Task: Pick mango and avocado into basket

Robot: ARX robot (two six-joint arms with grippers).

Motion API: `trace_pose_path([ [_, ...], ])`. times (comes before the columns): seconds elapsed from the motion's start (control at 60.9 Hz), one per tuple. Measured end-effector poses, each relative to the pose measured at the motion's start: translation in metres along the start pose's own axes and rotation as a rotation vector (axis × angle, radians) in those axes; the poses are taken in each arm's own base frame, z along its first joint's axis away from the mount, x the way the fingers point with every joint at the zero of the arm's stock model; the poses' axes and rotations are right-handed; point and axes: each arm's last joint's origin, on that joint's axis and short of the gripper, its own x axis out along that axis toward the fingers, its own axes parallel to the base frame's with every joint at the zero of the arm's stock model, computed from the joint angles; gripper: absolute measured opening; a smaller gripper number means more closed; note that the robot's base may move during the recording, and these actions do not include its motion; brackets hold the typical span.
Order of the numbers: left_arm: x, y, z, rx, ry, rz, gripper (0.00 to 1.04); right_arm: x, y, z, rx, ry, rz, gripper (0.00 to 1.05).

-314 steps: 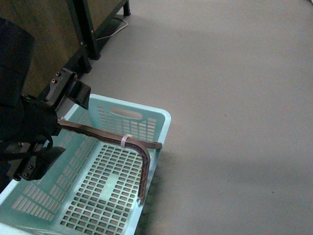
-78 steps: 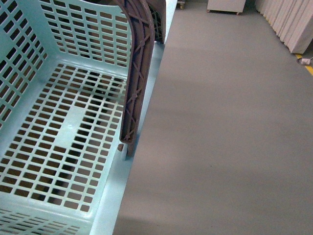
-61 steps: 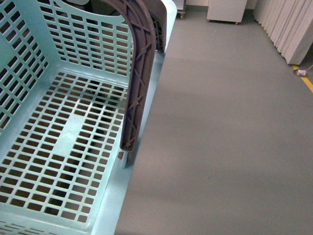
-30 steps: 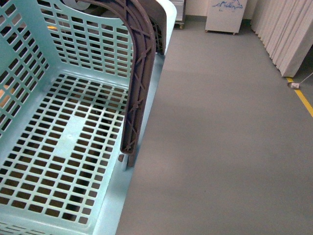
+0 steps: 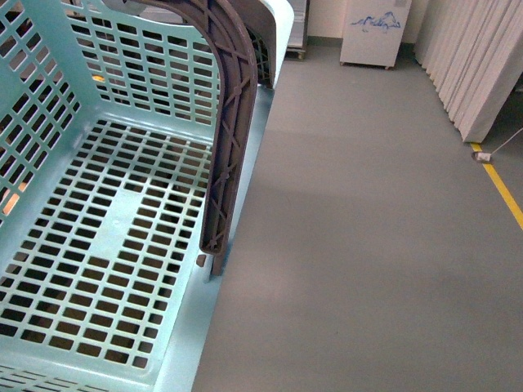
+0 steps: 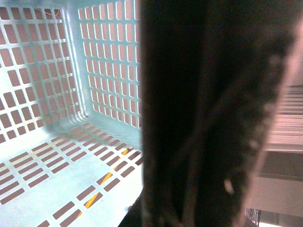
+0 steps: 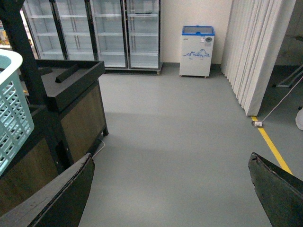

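Since half a second ago basket [image 5: 122,216] barely shifts in front view. Right pincer [image 7: 170,189] stands wide apart — one basket, off to its side. Left pincer: cannot tell.

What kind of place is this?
Probably a supermarket or a mock-up of one: a row of glass-door display fridges along the back wall, a small chest freezer beside them, and a turquoise shopping basket up close.

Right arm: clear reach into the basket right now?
Likely yes: the basket is open-topped and empty; only its raised handle stands along the right edge. Right gripper is open, pointing elsewhere.
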Motion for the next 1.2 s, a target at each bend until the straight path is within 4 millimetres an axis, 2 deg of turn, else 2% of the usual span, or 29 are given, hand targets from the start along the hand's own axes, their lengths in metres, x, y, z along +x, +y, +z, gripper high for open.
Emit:
trace_pose_path([
  [1.199, 0.0002, 0.0012, -0.0008, 0.001, 0.007, 0.003, 0.06, 0.0000, 0.0000, 0.0000, 0.000, 0.000, -0.002, 0.97],
])
